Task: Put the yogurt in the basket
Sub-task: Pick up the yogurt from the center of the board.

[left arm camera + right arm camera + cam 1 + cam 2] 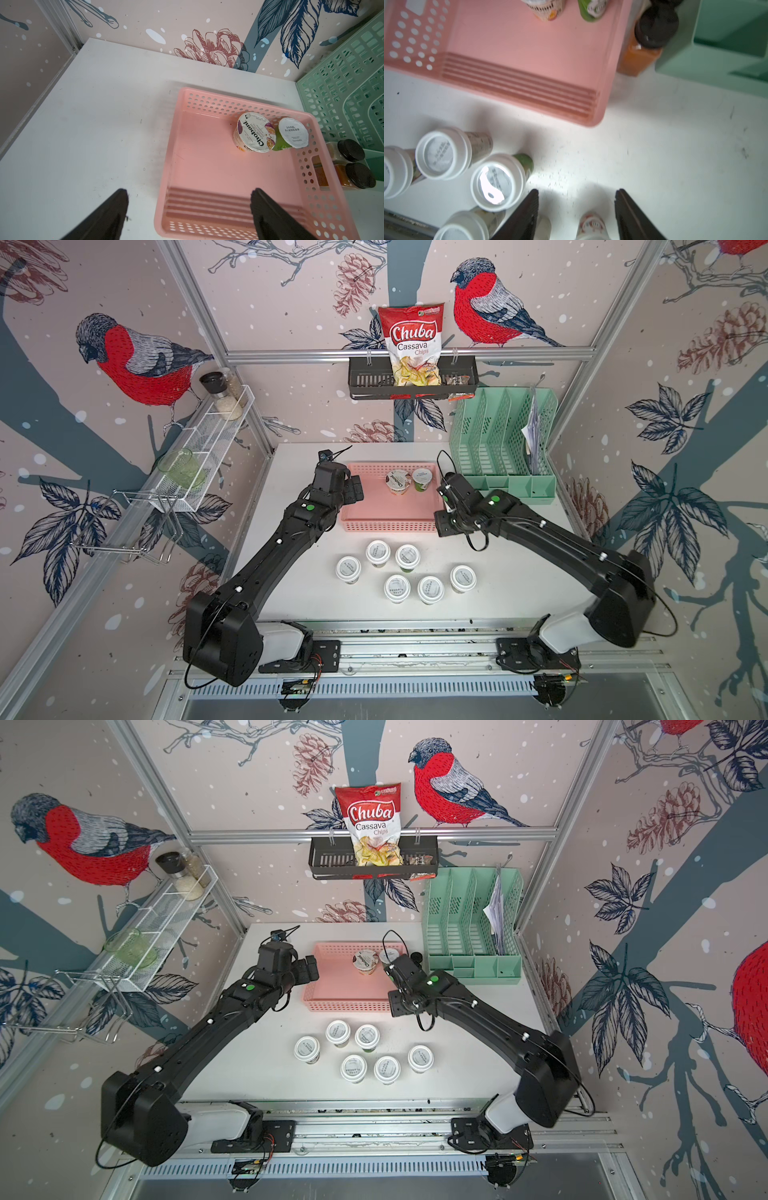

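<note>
Two yogurts touch in the far right corner of the basket (388,526): the wide Chobani cup (255,135) and a green-sided cup (293,133). We judge they are tucked there to leave floor for the rest. Six loose cups (407,556) stand on the counter (519,572) just near of the basket. The left claw (189,191) hangs empty, jaws apart, astride the basket's left wall. The right claw (577,193), jaws also apart and gripping nothing, hangs by the basket's near right corner, likely bound for the cluster. A blurred cup (591,225) beneath it is cut off. The spice jars (353,174) are mostly hidden behind the right arm in both top views.
</note>
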You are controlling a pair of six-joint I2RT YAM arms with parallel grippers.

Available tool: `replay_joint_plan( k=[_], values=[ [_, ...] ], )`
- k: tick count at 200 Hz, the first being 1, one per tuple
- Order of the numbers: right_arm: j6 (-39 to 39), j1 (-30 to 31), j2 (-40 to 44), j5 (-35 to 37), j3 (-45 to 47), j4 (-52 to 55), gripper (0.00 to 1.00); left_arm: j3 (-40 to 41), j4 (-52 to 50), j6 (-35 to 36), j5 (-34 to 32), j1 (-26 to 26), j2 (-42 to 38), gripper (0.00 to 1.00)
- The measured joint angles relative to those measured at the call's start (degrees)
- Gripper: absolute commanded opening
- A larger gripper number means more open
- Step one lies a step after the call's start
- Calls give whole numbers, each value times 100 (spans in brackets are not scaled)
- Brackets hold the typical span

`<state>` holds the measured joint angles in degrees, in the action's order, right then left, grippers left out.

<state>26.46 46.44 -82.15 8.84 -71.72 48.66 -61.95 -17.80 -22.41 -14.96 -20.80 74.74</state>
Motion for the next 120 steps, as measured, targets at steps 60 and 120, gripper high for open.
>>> replay_joint_plan(
  k=[60, 120],
  values=[
    [975, 695, 1316, -271, 1235, 581, 92, 0, -37, 35, 146, 0, -2, 95],
    [1246, 719, 1510, -444, 2116, 372, 92, -50, -87, 35, 284, -144, 199, 95]
  ],
)
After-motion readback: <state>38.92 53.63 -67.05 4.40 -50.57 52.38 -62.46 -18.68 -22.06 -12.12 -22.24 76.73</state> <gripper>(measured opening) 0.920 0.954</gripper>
